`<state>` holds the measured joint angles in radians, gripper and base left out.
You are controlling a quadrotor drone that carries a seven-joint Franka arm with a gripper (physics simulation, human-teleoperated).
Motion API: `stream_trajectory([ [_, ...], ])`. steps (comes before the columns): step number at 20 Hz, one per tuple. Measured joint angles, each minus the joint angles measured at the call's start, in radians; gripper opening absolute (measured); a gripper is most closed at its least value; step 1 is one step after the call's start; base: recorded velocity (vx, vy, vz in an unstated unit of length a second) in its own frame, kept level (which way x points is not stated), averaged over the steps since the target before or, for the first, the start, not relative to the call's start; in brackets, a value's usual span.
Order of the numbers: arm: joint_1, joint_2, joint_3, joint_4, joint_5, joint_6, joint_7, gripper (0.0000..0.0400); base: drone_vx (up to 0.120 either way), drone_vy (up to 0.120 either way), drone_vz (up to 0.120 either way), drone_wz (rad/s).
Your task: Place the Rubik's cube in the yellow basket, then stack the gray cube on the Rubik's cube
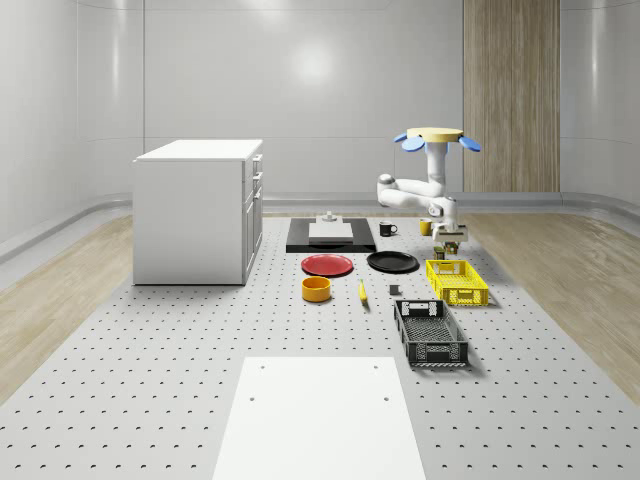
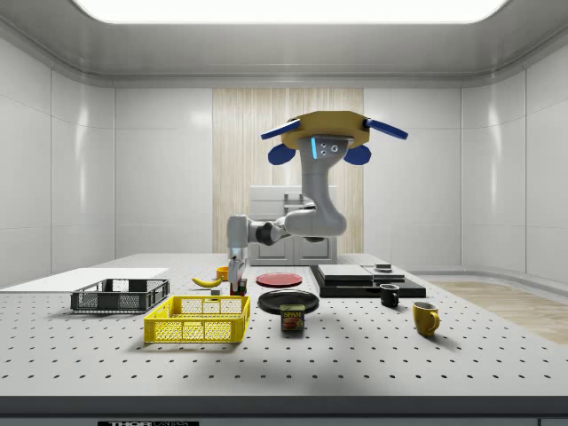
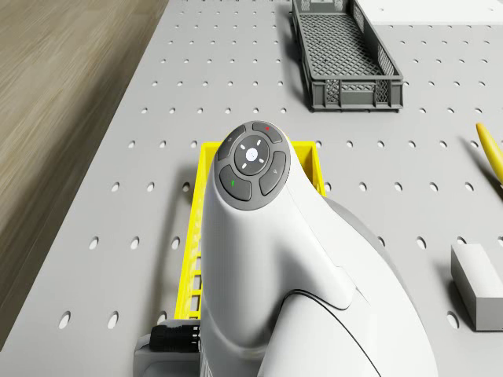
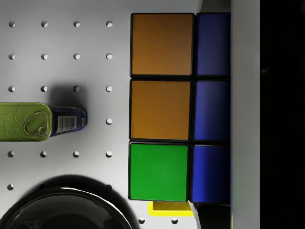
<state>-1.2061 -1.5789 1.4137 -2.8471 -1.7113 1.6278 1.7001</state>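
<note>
Drone hovers beside the yellow basket. Gripper clamps the Rubik's cube, held just above the basket's far rim; the basket's hollow lies below, toward the gray crate.

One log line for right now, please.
drone: hovering by yellow basket | gripper: shut on Rubik's cube, above basket's far end | gray cube: on table

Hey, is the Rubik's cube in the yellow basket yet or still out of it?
Out. The Rubik's cube is held in the gripper above the far end of the yellow basket; the drone hovers above.
</note>
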Motion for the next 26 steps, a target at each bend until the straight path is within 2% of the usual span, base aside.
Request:
stream_trajectory([
  [16, -0.002, -0.009, 0.001, 0.000, 0.003, 0.008, 0.001, 0.0321, 0.117, 0.000, -0.012, 0.000],
  [26, -0.020, -0.012, -0.114, 0.023, -0.104, 0.050, 0.004, 0.0320, 0.000, 0.000, 0.000, 0.000],
])
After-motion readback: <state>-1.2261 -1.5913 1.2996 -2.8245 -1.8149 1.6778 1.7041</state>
